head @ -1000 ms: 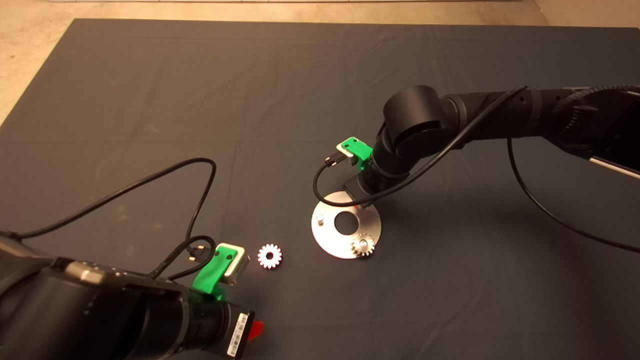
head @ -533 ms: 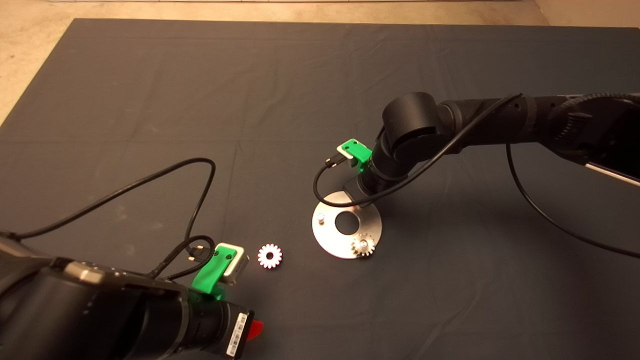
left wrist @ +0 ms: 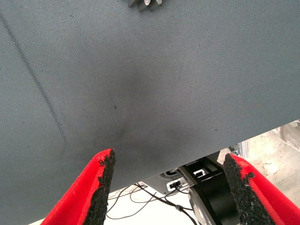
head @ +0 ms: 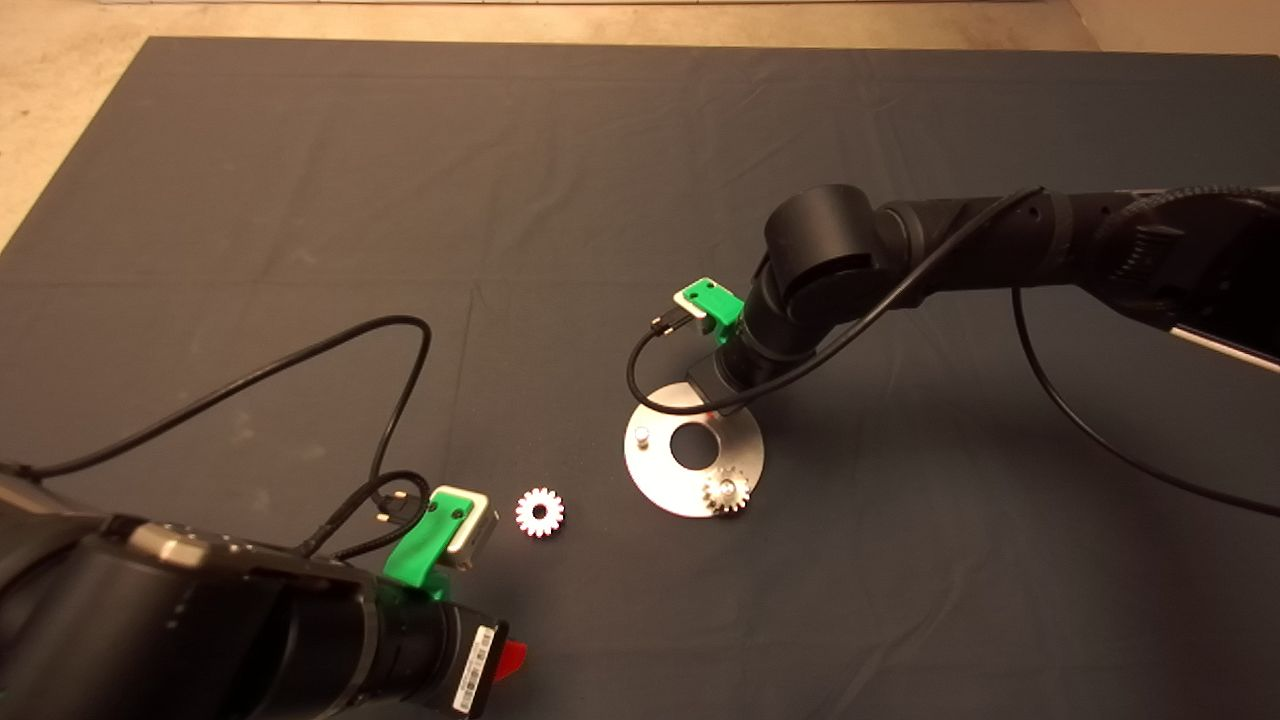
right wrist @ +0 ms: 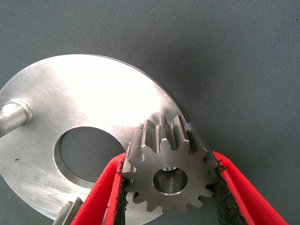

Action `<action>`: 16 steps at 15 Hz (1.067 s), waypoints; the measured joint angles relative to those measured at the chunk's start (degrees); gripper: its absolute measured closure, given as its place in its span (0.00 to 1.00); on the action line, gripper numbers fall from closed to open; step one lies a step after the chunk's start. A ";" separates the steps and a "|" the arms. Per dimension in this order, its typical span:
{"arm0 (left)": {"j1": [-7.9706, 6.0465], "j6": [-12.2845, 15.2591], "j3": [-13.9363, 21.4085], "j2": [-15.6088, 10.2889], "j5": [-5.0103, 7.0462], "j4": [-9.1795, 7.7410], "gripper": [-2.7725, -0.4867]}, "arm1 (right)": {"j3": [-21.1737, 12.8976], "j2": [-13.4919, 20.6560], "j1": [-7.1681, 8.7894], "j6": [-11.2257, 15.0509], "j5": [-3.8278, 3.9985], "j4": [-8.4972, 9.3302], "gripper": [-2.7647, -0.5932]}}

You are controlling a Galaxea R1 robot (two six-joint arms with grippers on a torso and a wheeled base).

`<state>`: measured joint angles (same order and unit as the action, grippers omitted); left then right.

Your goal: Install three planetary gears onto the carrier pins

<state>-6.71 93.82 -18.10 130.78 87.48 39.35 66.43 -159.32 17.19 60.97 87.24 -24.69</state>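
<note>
Where right arm reaches over dark mat point(head: 300, 180), head view: shiny disc point(head: 660, 478) mid-mat, open mat all round; one gear point(head: 726, 492) seated on pin, bare pin point(head: 641, 436), loose white gear point(head: 540, 512) beside parked left gripper point(head: 505, 655).
Left wrist: fingers point(left wrist: 104, 176) spread, woven mat between.
Right wrist: right gripper point(right wrist: 169, 187) pinching grey toothed gear point(right wrist: 169, 171) over disc rim.

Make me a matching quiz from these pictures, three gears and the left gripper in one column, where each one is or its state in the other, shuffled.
1. gear in right gripper
2. gear near disc's front edge
3. white gear
4. left gripper

A. lying on the mat, left of the disc
B. open, holding nothing
C. seated on a pin
D. clamped between red fingers, above the disc

Pairs: 1-D, 2-C, 3-A, 4-B
</note>
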 joint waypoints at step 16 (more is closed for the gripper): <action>-0.01 -0.02 0.00 0.00 0.00 0.00 0.50 | -0.06 0.13 0.45 0.18 0.24 -0.22 0.52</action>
<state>-6.72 93.79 -18.10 130.78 87.48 39.35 66.37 -159.18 17.64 61.15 87.48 -24.91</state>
